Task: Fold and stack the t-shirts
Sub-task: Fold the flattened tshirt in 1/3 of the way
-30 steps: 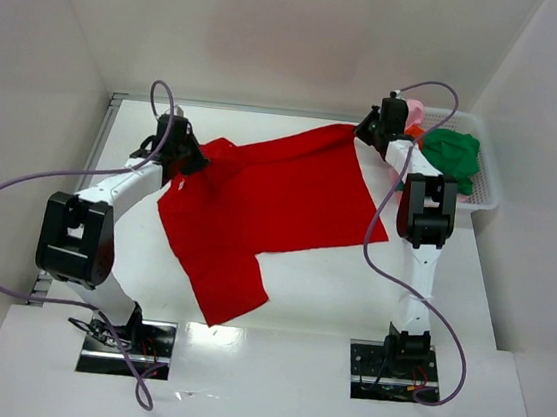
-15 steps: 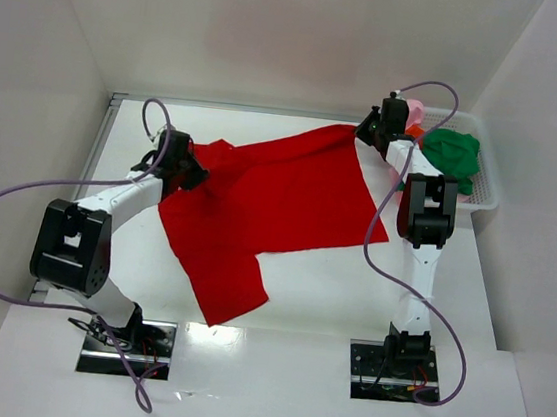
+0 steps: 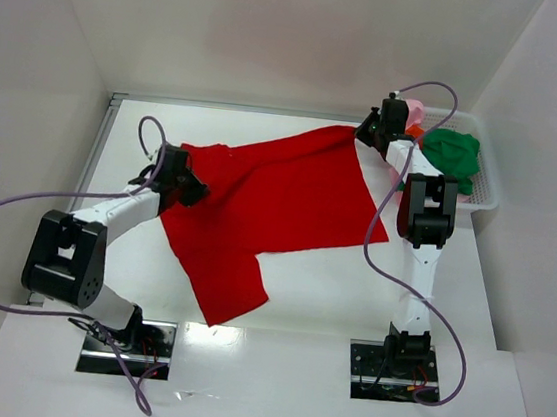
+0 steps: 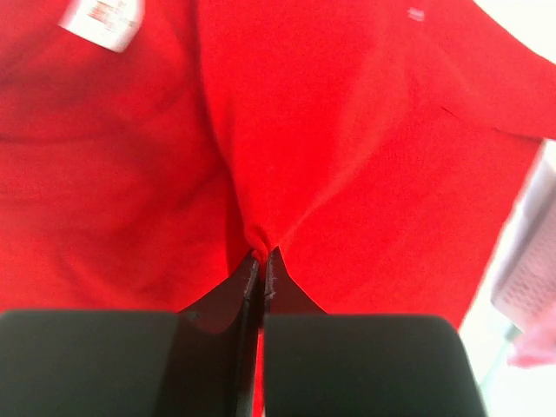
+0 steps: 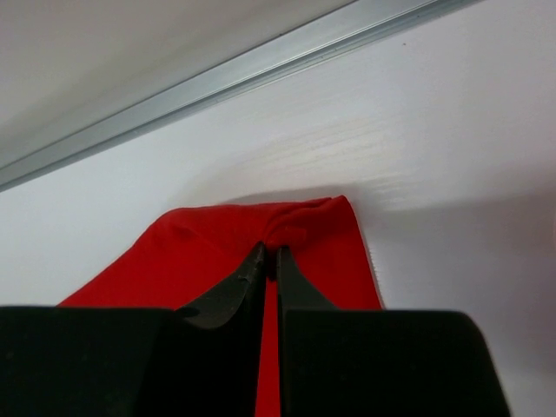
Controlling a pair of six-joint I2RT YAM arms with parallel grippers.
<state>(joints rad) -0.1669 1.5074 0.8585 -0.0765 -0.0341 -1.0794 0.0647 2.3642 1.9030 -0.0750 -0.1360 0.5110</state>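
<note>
A bright red t-shirt (image 3: 269, 202) lies spread across the middle of the white table. My left gripper (image 3: 188, 189) is shut on its left edge, and the left wrist view shows the cloth (image 4: 347, 139) pinched between the closed jaws with a white label (image 4: 102, 19) at top left. My right gripper (image 3: 365, 130) is shut on the shirt's far right corner (image 5: 300, 226) near the back wall. A dark green t-shirt (image 3: 453, 154), a pale pink one (image 3: 413, 111) and a bit of orange one (image 3: 415, 132) lie bunched in the basket.
A white plastic lattice basket (image 3: 487, 192) stands at the back right of the table. A metal rail (image 5: 217, 82) runs along the back wall just beyond the right gripper. White walls close in the table on the left, back and right.
My left gripper has moved nearer and slightly right with the shirt's left edge, pulling that side in. The right gripper has stayed in place.
</note>
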